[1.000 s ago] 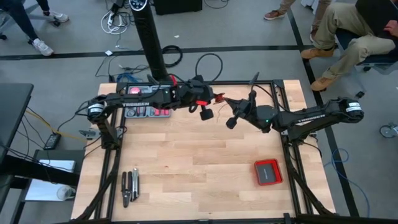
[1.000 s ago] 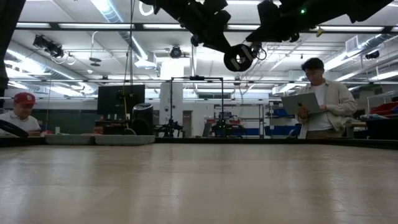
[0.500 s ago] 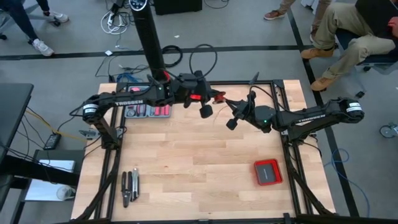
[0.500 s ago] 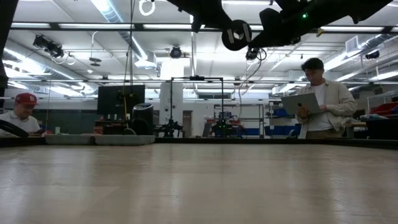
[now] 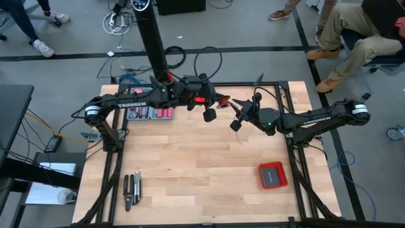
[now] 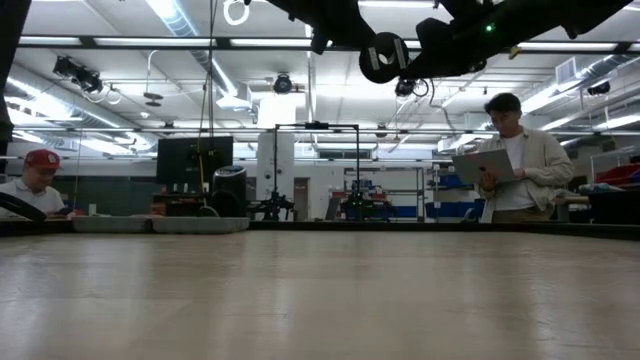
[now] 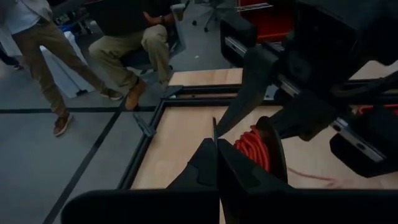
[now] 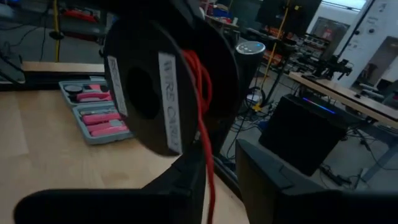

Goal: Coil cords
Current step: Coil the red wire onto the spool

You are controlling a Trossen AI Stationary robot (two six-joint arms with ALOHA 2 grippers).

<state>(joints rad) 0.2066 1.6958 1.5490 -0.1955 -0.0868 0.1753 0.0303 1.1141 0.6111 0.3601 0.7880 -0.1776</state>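
Observation:
A small black spool (image 8: 155, 93) wound with thin red wire (image 7: 252, 146), the cords, hangs high above the table between both arms (image 6: 381, 57). My left gripper (image 5: 218, 101) reaches in level from the table's left and is shut beside the spool (image 5: 208, 114). My right gripper (image 5: 237, 115) faces it from the right, open. In the right wrist view a strand of red wire (image 8: 208, 168) runs from the spool's rim down through the gap between the fingers of my right gripper (image 8: 221, 180), close to one finger (image 8: 186, 180). I cannot tell whether it touches. My left gripper (image 7: 215, 146) is shut on the spool, at the flange side nearest it (image 7: 233, 146); its own fingers hide the exact place. The fingers come in level from the table's left. The spool is lifted clear of the table, its flat faces upright.
A flat red box (image 5: 273, 175) lies near the table's right front. A grey case of pink tools (image 5: 152, 113) sits at the far left under my left arm, and pliers (image 5: 131, 190) lie front left. People stand and sit beyond the table (image 6: 505, 165).
My left gripper has gone up with the spool, which sits higher above the table now; most of the rise came early, then it held still. My right arm has stayed in place.

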